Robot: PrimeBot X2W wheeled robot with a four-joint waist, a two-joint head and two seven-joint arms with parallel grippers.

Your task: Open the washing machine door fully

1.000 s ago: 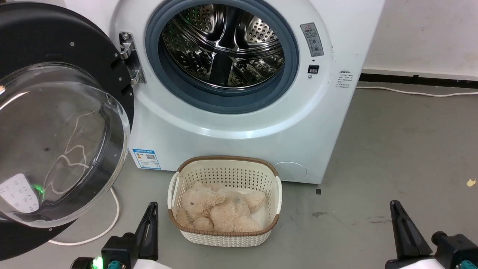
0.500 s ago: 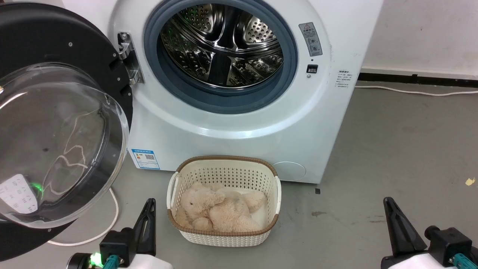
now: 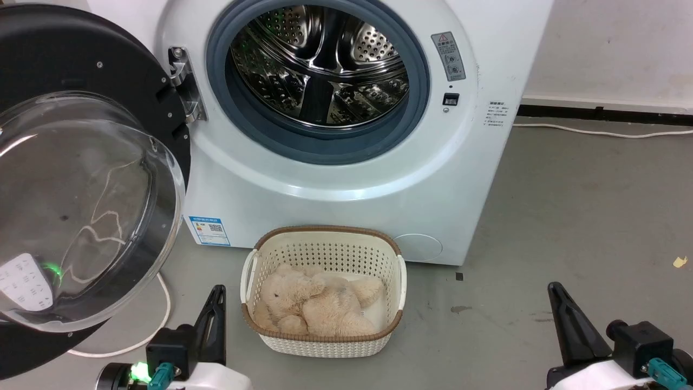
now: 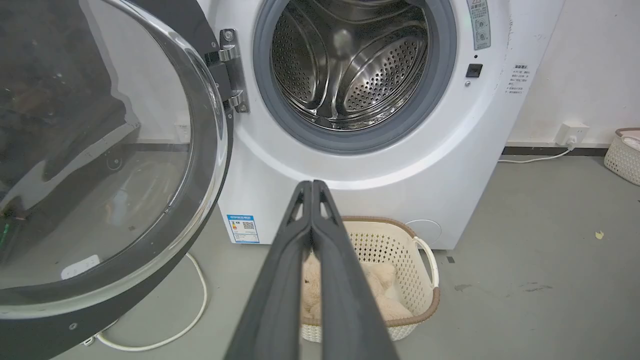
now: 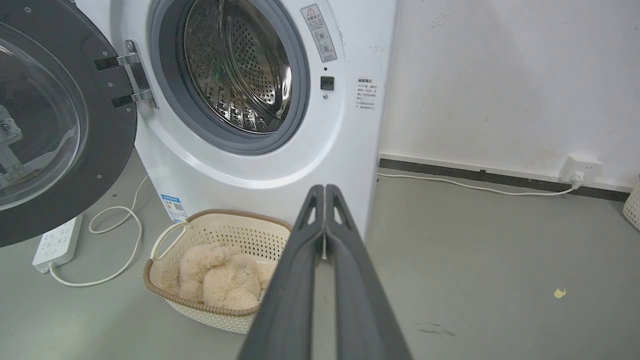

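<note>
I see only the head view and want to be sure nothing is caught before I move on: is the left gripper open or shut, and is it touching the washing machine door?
Observer: In the left wrist view the left gripper is shut, fingers pressed together, and apart from the washing machine door.
Operator: And the right one?
Observer: The right wrist view shows the right gripper shut as well, holding nothing.
Operator: Where does the white cable along the wall end?
Observer: The white cable runs to a plug in a white wall socket, low on the wall right of the machine.
</note>
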